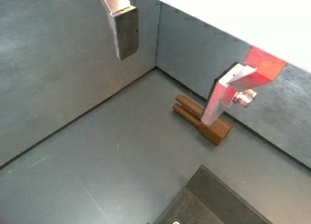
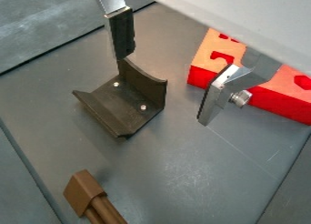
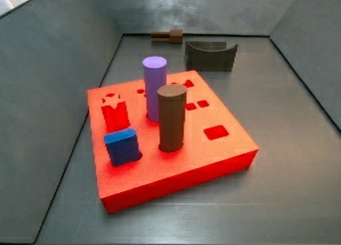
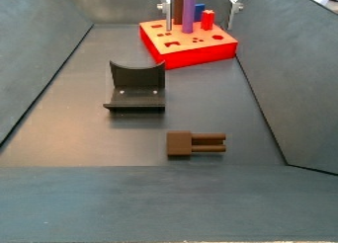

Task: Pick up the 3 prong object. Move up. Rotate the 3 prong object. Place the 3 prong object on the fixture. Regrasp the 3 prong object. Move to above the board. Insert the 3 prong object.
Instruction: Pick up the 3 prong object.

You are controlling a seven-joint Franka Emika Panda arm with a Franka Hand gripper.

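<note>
A: How far along does the task look?

B: Barely begun, by the look of it. The 3 prong object [image 4: 196,142] lies flat on the grey floor, in front of the fixture [image 4: 134,87] and apart from it, well away from the board [image 4: 193,41]. Nothing rests in the fixture's notch. Picking up, rotating, placing, regrasping and inserting all seem still ahead.

A: And the gripper?

B: The gripper [image 2: 170,64] hangs above the floor, between the fixture and the board in a wrist view. Its fingers [image 2: 122,35] stand wide apart, with nothing between them and touching nothing.

A: Where is the piece relative to it?

B: Off to one side; in a wrist view the piece [image 1: 203,119] sits near the wall, below one finger but not between the pair.
</note>
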